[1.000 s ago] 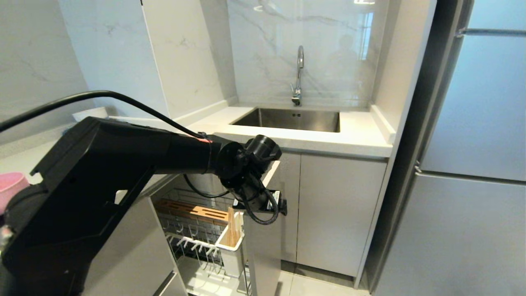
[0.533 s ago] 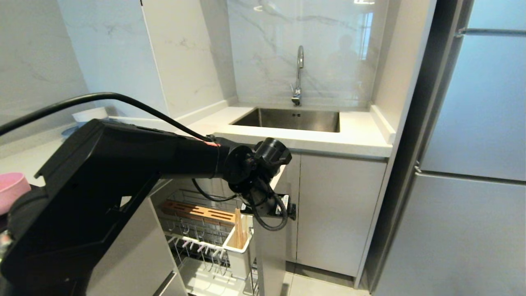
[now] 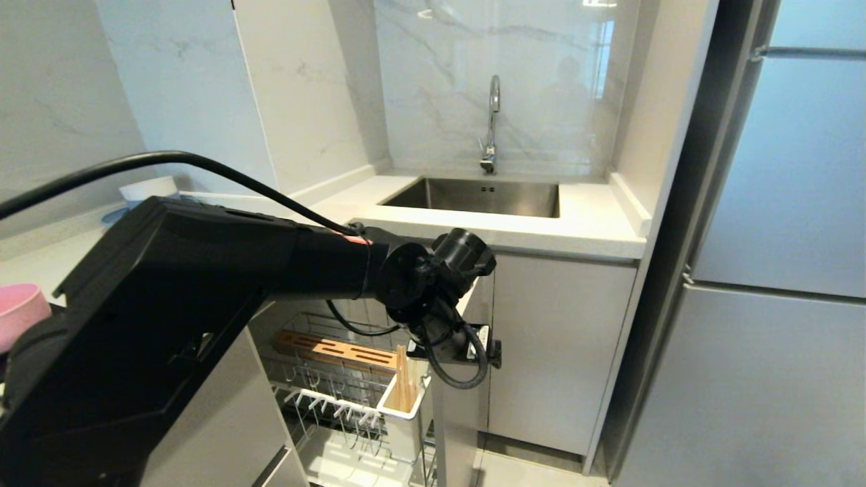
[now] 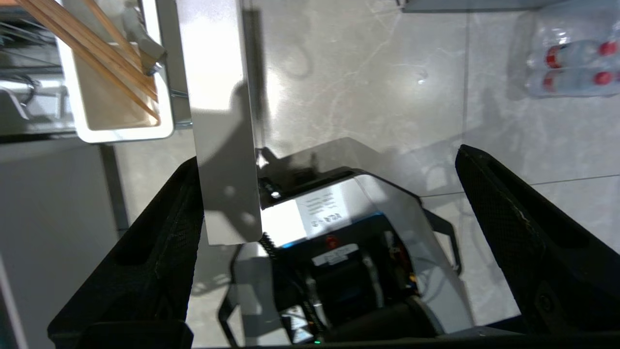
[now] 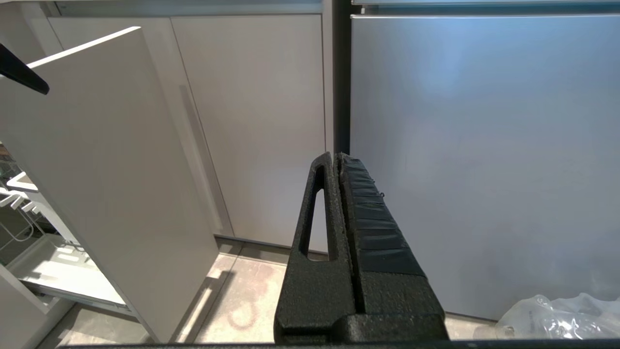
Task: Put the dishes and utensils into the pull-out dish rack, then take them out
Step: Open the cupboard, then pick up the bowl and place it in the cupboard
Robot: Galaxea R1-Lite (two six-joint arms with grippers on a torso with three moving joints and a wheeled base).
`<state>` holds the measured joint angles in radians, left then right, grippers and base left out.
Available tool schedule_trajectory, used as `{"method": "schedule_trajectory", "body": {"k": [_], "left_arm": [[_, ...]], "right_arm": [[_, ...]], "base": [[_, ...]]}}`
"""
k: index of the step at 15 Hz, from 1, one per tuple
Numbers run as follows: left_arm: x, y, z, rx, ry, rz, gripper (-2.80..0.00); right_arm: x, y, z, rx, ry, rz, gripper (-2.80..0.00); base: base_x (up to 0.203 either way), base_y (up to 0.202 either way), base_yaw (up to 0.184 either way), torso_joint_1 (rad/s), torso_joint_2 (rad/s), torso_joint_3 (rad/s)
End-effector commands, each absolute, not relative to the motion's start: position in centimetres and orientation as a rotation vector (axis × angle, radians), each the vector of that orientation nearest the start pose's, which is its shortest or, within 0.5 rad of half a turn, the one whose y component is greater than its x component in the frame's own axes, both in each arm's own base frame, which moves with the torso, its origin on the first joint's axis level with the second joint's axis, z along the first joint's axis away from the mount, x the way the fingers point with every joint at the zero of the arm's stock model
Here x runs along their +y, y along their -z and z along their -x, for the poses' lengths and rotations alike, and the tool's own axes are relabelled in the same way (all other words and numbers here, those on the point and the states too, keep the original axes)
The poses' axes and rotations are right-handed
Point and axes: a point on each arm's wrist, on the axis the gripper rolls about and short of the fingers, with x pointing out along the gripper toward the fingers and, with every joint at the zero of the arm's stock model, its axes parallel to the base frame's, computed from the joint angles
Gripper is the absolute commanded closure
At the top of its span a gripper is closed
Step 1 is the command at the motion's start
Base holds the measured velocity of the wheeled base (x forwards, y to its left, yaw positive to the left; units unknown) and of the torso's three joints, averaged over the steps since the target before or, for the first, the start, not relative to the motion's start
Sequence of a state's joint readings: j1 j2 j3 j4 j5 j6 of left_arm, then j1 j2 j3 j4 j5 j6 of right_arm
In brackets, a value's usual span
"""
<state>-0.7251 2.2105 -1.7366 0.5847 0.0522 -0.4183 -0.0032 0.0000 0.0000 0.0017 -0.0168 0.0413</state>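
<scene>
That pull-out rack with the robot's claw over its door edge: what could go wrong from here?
1. The left gripper stands open astride the top edge of the grey door front, one finger against it; it might slip off.
2. The chopsticks lean loosely in the white utensil holder; a jerk could tip them out.
3. The rack holds chopsticks and a slotted wooden block; the pink bowl sits on the counter behind the arm, which could knock it.
</scene>
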Motion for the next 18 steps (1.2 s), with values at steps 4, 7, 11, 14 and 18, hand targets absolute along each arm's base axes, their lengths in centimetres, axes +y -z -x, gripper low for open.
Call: {"method": "schedule_trajectory", "body": {"k": [4, 7, 11, 14, 18], "left_arm": [[-28.5, -14.1, -30.6, 1.106, 0.409, -0.018, -2.80], [-28.6, -14.2, -30.5, 1.108, 0.410, -0.020, -2.80], [-28.2, -14.2, -30.8, 1.107, 0.395, -0.018, -2.80], [-27.7, -14.8, -31.1, 1.093, 0.386, -0.010, -2.80], [-25.9, -19.2, -30.1, 0.999, 0.398, 0.041, -2.80]], "right_arm": [[0.0, -7.5, 2.3, 0.003, 0.020, -0.041, 0.00], [0.0, -7.5, 2.3, 0.003, 0.020, -0.041, 0.00], [0.0, -7.5, 2.3, 0.003, 0.020, -0.041, 0.00], [0.0, -7.5, 2.3, 0.003, 0.020, -0.041, 0.00], [0.0, -7.5, 2.3, 0.003, 0.020, -0.041, 0.00]], "base": [[0.000, 0.000, 0.000, 0.000, 0.00, 0.000], [0.000, 0.000, 0.000, 0.000, 0.00, 0.000], [0.000, 0.000, 0.000, 0.000, 0.00, 0.000], [0.000, 0.000, 0.000, 0.000, 0.00, 0.000], [0.000, 0.000, 0.000, 0.000, 0.00, 0.000]]}}
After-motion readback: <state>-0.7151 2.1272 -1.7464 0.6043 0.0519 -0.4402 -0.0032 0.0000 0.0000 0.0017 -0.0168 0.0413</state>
